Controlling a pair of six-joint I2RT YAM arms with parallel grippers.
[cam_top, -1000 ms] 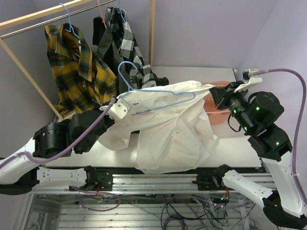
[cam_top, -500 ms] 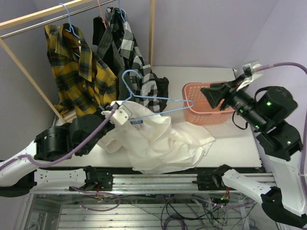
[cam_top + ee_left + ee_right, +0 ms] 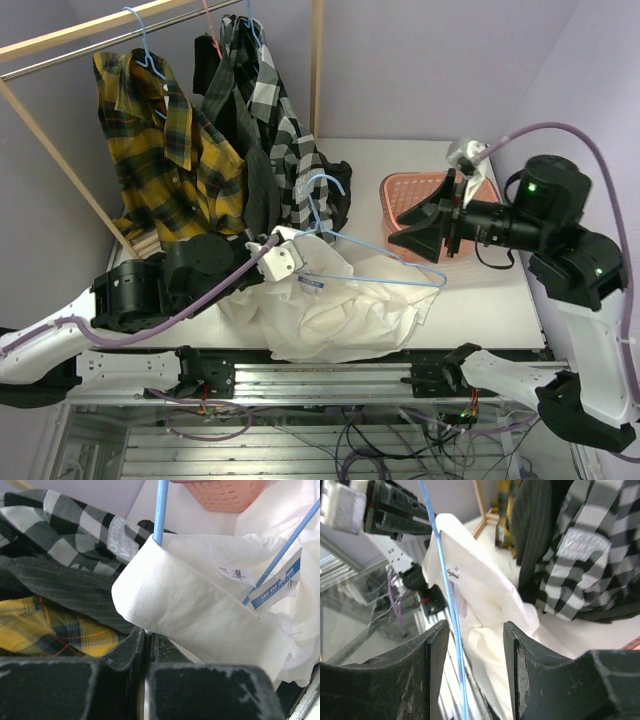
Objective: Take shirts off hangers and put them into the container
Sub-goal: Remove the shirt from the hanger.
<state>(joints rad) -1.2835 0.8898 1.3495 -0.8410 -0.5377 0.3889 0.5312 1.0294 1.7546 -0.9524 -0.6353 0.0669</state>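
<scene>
Right gripper (image 3: 415,243) now leftward, half open near the hanger (image 3: 160,510).

Top external: high, behind arm bases, looks down and forward over surface (image 3: 490,295) to rack (image 3: 90,40); wide, far. Left wrist: very near, own fingers (image 3: 125,652) at frame bottom, faces white shirt (image 3: 190,605). Right wrist: near, own fingers (image 3: 420,675) low in frame, faces left arm (image 3: 395,510). All share white shirt, blue hanger (image 3: 160,510).
</scene>
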